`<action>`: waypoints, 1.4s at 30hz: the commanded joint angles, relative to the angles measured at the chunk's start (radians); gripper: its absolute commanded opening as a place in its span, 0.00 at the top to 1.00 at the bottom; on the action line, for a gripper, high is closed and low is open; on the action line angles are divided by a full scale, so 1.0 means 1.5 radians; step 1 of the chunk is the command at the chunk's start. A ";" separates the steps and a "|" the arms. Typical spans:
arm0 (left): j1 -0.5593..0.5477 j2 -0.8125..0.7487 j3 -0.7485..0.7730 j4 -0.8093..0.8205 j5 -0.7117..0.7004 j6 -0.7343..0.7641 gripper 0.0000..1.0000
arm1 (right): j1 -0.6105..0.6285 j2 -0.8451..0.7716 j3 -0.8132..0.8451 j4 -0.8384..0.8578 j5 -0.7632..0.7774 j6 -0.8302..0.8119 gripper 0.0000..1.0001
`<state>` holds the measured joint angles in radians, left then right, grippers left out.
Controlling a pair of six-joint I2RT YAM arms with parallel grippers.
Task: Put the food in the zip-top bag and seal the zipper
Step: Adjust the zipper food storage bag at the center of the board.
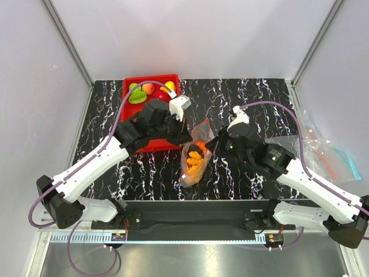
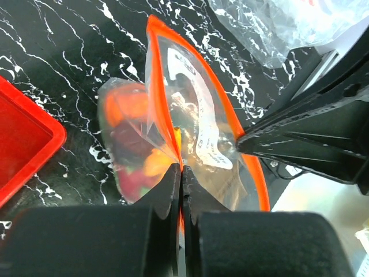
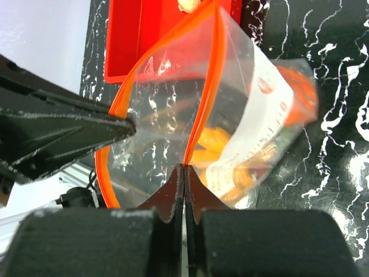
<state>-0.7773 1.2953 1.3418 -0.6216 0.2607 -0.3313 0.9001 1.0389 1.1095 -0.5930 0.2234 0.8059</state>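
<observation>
The zip-top bag (image 1: pixel 195 154) hangs between my two grippers over the black marbled table, mouth held wide. Each gripper pinches one lip of the orange-red zipper (image 2: pixel 255 175), seen again as the zipper (image 3: pixel 198 122). My left gripper (image 2: pixel 181 169) is shut on the near lip, and my right gripper (image 3: pixel 184 166) is shut on the opposite lip. From above, the left gripper (image 1: pixel 187 137) and the right gripper (image 1: pixel 210 144) flank the bag's top. Orange and red food (image 2: pixel 138 156) lies at the bag's bottom, also visible as food (image 3: pixel 217 136). More food (image 1: pixel 137 96), green, peach and yellow, sits in the red tray.
The shallow red tray (image 1: pixel 130 112) lies behind the left arm, its corner (image 2: pixel 23 138) close to the bag. Other clear plastic bags (image 1: pixel 320 151) are piled at the table's right edge. Grey walls enclose the table on three sides.
</observation>
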 commanded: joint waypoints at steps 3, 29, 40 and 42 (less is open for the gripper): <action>0.005 -0.031 -0.026 0.072 0.010 0.044 1.00 | -0.004 -0.058 -0.069 0.071 0.020 0.028 1.00; 0.361 0.153 0.037 0.052 -0.066 -0.071 0.01 | -0.005 -0.045 -0.072 0.063 0.074 0.000 1.00; 0.351 0.405 0.171 0.029 -0.153 -0.091 0.03 | -0.004 -0.063 -0.067 0.001 0.106 -0.020 1.00; 0.348 0.434 0.186 0.019 -0.171 -0.077 0.02 | -0.004 -0.078 -0.072 -0.003 0.108 -0.020 1.00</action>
<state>-0.2455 1.9198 1.5536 -0.5850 0.0723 -0.4694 0.9001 0.9737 0.9817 -0.5705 0.3347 0.7925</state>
